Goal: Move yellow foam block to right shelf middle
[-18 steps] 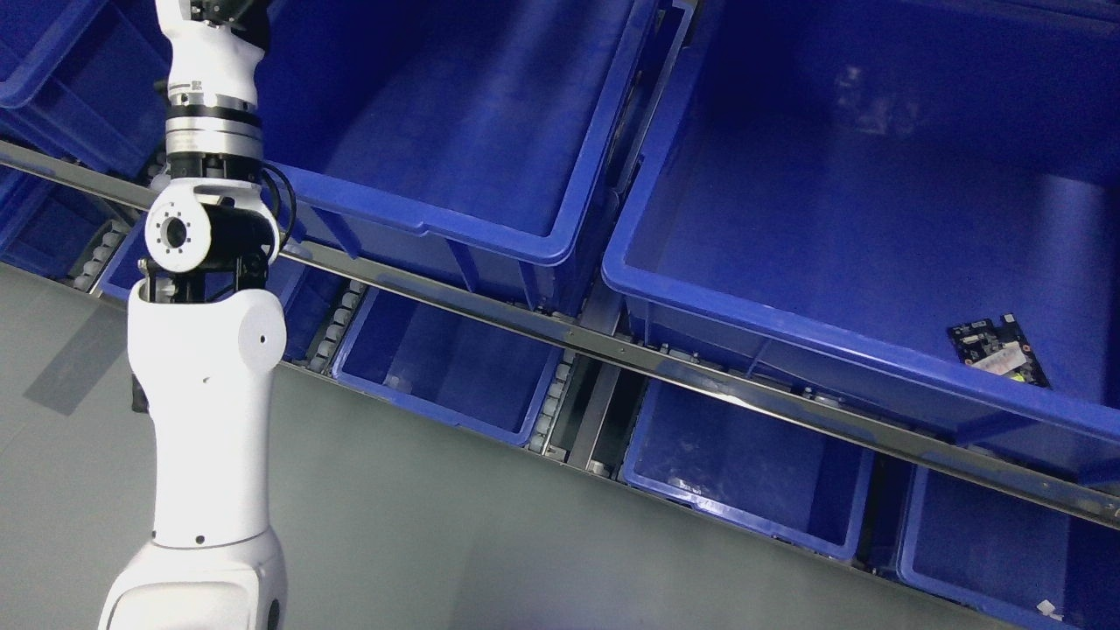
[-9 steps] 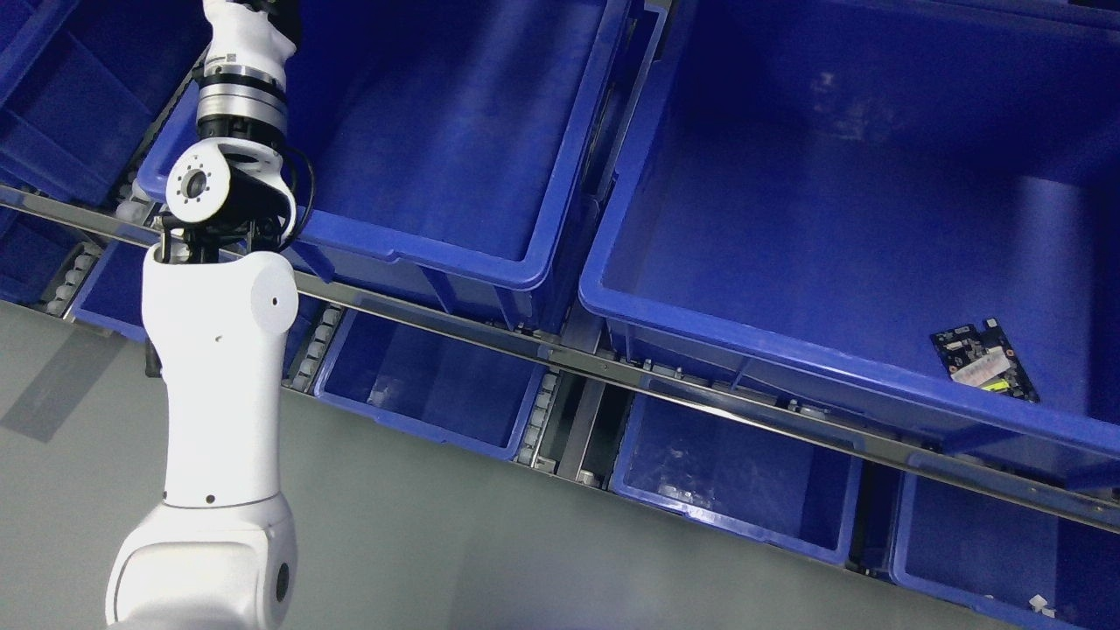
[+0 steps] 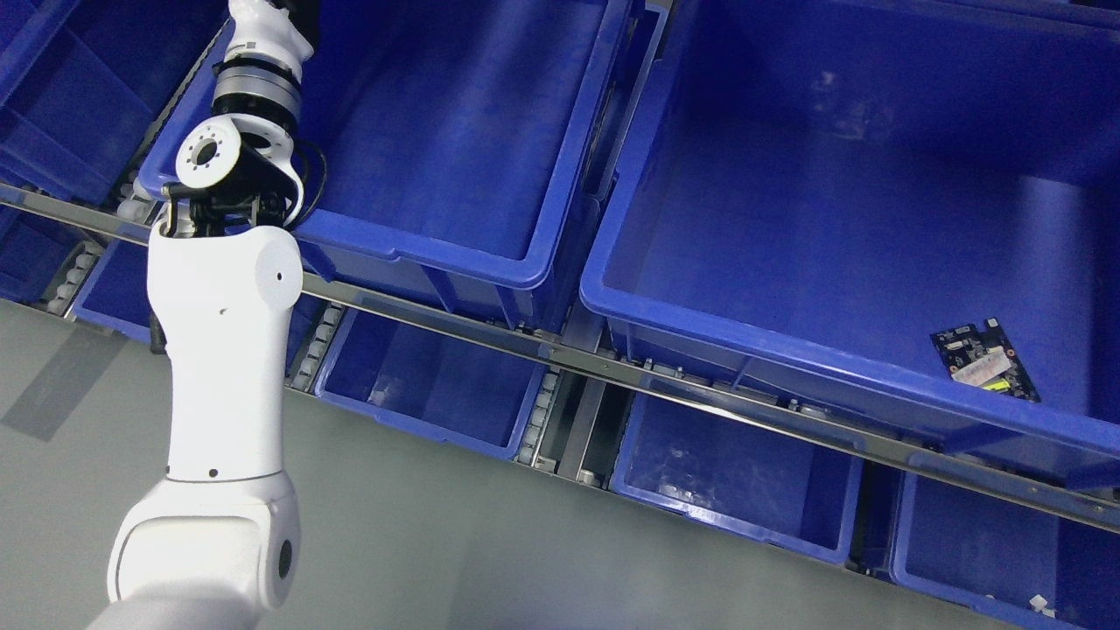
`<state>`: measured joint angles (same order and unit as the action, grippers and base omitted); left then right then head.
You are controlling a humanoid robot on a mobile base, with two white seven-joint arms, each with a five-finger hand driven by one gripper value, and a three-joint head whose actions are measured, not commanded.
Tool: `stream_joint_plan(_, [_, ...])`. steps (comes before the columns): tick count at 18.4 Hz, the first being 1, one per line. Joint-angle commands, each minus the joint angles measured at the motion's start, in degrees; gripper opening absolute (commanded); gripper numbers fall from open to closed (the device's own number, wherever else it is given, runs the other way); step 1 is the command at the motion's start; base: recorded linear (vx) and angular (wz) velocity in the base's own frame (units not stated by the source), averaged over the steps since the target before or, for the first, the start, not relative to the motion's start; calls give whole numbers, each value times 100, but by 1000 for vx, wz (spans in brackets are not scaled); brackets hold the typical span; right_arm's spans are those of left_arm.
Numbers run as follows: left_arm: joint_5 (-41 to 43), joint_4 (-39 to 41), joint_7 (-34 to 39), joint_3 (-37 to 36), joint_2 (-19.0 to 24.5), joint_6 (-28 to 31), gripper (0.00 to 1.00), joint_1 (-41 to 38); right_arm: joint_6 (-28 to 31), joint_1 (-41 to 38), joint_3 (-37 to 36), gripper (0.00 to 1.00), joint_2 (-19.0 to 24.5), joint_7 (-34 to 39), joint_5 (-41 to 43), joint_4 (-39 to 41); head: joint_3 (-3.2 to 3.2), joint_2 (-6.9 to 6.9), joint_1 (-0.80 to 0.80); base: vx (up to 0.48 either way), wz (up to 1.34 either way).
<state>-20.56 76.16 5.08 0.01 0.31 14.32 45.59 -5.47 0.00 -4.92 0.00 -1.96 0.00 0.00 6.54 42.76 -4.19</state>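
Note:
No yellow foam block shows anywhere in the head view. My left arm (image 3: 223, 350) rises from the lower left, white and jointed, and its forearm (image 3: 258, 61) reaches up past the top edge over the left blue bin (image 3: 420, 245). The left hand itself is cut off above the picture. My right arm is out of sight. The large blue bin (image 3: 787, 346) at the right on the same shelf level holds a small dark circuit board (image 3: 987, 360) near its front right corner.
A metal shelf rail (image 3: 612, 367) runs diagonally below the upper bins. Under it stand several smaller blue bins (image 3: 420, 385), with roller tracks (image 3: 542, 420) between them. Grey floor (image 3: 437, 542) fills the lower part. More blue bins (image 3: 52, 87) sit at the far left.
The whole picture has shifted slightly left and down, so the camera moved. My left arm has moved, its hand now a little lower and its wrist joint nearer the left bin's rim.

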Motion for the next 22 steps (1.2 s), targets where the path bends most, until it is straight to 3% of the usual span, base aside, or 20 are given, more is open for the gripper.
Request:
stream_joint_plan(1, [-10,-233,2,-177,69,53,73,37,2,-9,0,100,-100,3,-18,100,0,0,0,0,0])
stream_joint_plan(7, [16,-189,-129,-404,69,27,86,55,2,-9,0,100,-100,3,-18,100,0,0,0,0,0])
stream_joint_plan(10, [165,29,-576,-545,69,-60,89,64,2,-9,0,100,-100,3,-18,100,0,0,0,0,0])
stream_joint_plan(13, [552,363,-736,-738,82,-507,90,-58,2,-9,0,100,-100,3,-18,100,0,0,0,0,0])
stream_joint_plan(22, [597,1278,-719,-766,1119,-2477,92,-1174,2,-9,0,100,-100,3,-18,100,0,0,0,2,-14])
